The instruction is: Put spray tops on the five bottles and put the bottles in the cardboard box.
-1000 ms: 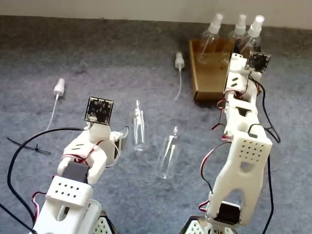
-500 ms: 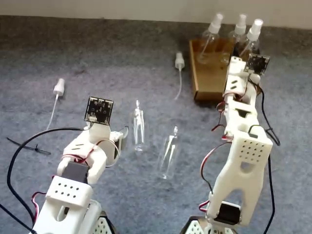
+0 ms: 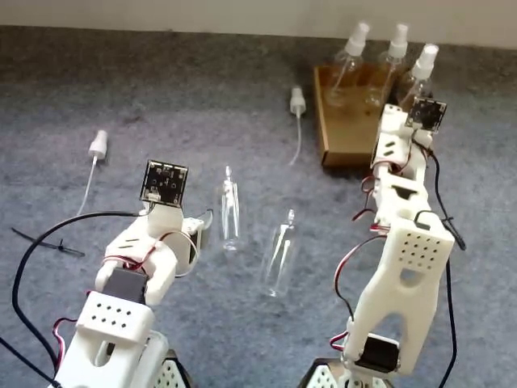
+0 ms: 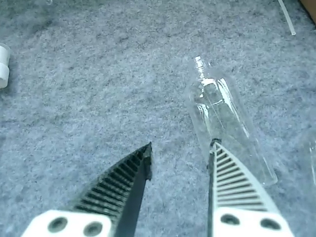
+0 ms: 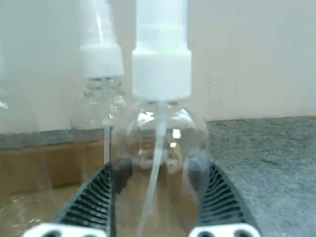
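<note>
In the high view a cardboard box (image 3: 346,139) sits at the back right with three clear bottles standing in it, each with a white spray top. My right gripper (image 3: 406,95) is at the rightmost of them (image 3: 422,71). The right wrist view has this bottle (image 5: 159,143) upright between the fingers, and the right gripper (image 5: 158,170) is starting to open. Two capless bottles (image 3: 229,214) (image 3: 279,250) lie on the grey carpet. Two loose spray tops (image 3: 297,101) (image 3: 98,145) lie farther back. My left gripper (image 4: 180,144) is open and low, with its fingertips clear of the capless bottles (image 4: 224,123).
A black zip tie (image 3: 48,242) lies on the carpet at the left, near the left arm's cable. A pale wall (image 3: 202,14) runs along the back edge behind the box. Another capped bottle (image 5: 101,103) stands just behind the one at my right gripper.
The right arm shifted slightly, and the rightmost capped bottle moved with it, a little right and nearer in the high view. The left arm has not moved.
</note>
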